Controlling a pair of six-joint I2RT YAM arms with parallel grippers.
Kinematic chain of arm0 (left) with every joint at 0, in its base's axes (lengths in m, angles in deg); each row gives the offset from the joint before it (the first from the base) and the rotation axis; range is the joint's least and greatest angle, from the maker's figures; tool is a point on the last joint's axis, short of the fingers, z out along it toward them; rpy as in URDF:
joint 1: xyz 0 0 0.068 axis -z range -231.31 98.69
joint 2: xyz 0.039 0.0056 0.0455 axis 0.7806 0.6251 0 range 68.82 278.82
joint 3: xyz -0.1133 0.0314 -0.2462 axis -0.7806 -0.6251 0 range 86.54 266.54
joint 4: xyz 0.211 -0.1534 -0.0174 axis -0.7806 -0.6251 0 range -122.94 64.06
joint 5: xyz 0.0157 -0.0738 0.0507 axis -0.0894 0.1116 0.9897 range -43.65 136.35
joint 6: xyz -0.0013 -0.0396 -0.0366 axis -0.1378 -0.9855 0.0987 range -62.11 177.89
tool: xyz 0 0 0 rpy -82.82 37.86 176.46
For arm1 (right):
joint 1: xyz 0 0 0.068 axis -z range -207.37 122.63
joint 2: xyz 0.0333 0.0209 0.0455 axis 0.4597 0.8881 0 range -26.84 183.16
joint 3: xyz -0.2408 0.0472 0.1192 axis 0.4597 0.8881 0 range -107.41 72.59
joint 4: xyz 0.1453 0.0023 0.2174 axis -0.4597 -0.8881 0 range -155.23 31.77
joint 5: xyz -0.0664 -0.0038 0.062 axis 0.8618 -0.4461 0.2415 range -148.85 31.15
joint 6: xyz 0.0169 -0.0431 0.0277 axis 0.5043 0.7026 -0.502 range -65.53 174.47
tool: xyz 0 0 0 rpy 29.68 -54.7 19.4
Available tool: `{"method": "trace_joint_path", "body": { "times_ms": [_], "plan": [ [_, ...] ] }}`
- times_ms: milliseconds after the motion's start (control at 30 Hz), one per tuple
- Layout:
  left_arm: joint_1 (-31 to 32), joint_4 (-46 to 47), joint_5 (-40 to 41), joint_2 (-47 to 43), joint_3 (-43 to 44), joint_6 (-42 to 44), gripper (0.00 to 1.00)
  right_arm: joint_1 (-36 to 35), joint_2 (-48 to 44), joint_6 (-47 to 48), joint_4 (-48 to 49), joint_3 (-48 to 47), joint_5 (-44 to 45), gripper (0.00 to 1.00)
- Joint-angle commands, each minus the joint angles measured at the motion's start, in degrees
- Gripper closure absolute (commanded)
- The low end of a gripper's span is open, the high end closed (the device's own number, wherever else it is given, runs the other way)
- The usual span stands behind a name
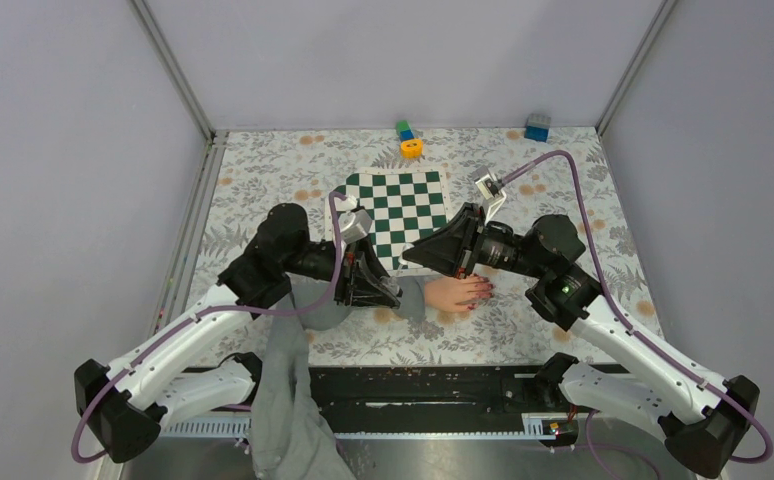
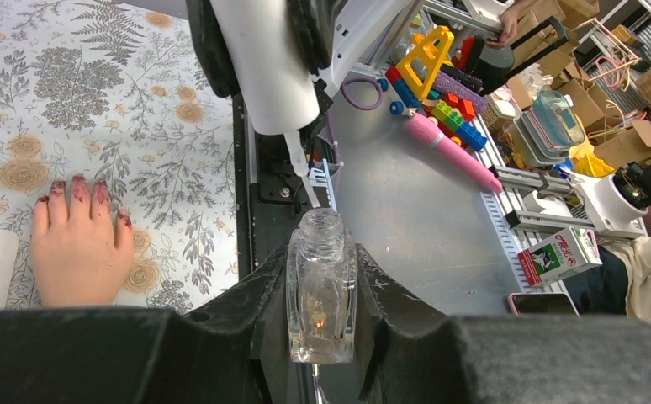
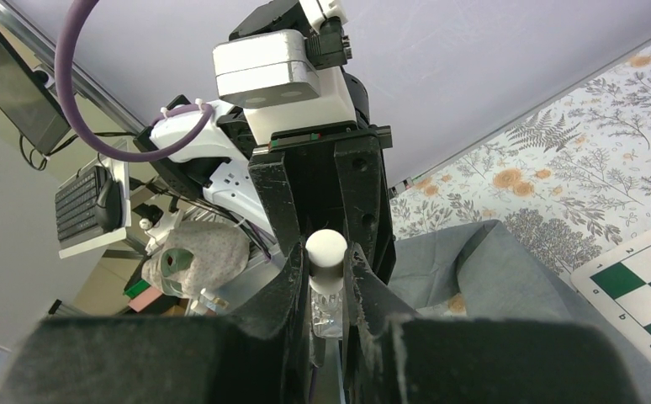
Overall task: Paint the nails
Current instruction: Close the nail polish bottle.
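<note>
Left tool (image 2: 322, 278) is clamped on a clear glass bottle (image 2: 322, 324) with its neck uncapped; right tool (image 3: 327, 265) is clamped on a white round cap (image 3: 325, 247). Dark red nails (image 2: 79, 188) tip a pale hand (image 2: 74, 257) lying flat on the flowered table (image 2: 70, 76), fingers toward 3 o'clock in the top view, with the green chessboard (image 1: 398, 208) at its 11 o'clock.

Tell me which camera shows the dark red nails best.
The left wrist view: the dark red nails lie unobstructed on the pale hand, smudged polish visible. The top view shows only tiny dark specks. The right wrist view shows just the grey fabric sleeve, no nails.
</note>
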Motion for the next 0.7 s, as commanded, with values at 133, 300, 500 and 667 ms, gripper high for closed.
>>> {"method": "trace_joint_path", "body": {
  "times_ms": [133, 300, 500, 667],
  "plan": [
    [0.24, 4.08, -0.99, 0.11, 0.25, -0.29, 1.0, -0.71, -0.25, 0.16, 2.73, -2.33, -0.27, 1.0],
    [0.28, 4.08, -0.71, 0.03, 0.2, -0.2, 1.0, -0.7, -0.04, 0.02, 2.56, -2.05, -0.64, 1.0],
    [0.34, 4.08, 0.66, -0.16, 0.04, 0.15, 1.0, -0.98, 0.39, -0.24, 2.39, -2.11, -1.51, 1.0],
    [0.26, 4.07, 0.66, -0.2, 0.06, 0.15, 1.0, -1.41, 0.98, -0.43, 2.78, -1.94, -1.54, 1.0]
  ]
}}
